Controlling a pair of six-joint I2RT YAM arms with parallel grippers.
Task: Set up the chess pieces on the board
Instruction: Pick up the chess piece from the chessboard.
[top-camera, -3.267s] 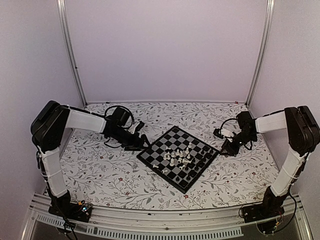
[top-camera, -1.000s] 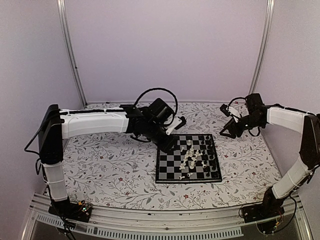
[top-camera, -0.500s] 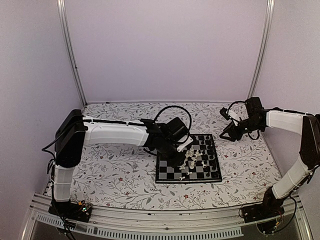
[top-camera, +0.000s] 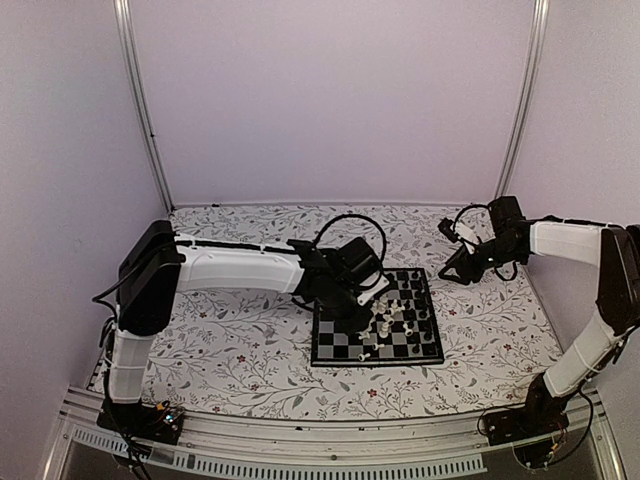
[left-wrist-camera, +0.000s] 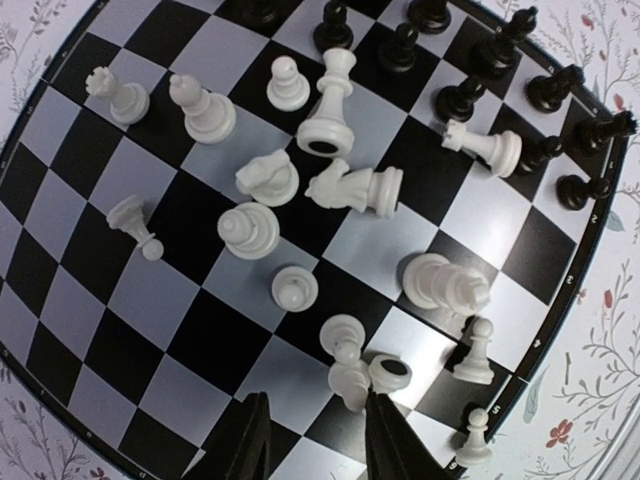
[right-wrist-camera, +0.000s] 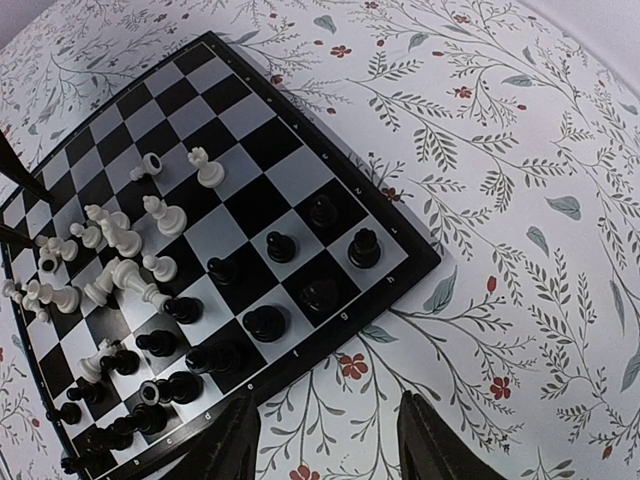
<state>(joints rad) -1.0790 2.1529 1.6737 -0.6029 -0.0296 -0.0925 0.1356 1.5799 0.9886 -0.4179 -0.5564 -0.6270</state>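
The board (top-camera: 335, 345) lies square on the floral table, right of centre. White chess pieces (left-wrist-camera: 248, 230) are scattered over its middle, some standing, some toppled. Black chess pieces (left-wrist-camera: 460, 97) crowd the right side and also show in the right wrist view (right-wrist-camera: 265, 322). My left gripper (top-camera: 368, 305) hangs low over the board, open; its fingers (left-wrist-camera: 385, 445) straddle bare squares (left-wrist-camera: 315, 440), and the right one is right beside a toppled white piece (left-wrist-camera: 352, 380). My right gripper (top-camera: 450, 272) is open over the tablecloth (right-wrist-camera: 330, 450), just past the board's edge (right-wrist-camera: 400, 285), holding nothing.
The floral tablecloth (top-camera: 230, 340) surrounds the board. Metal frame posts (top-camera: 140, 100) rise at the back corners in front of plain walls. Cables loop over the left wrist (top-camera: 345, 225) and the right wrist (top-camera: 470, 215).
The board has gone from lying diagonally to lying square. My left arm has reached further over it and come down among the white pieces, jaws much narrower. The right gripper has risen.
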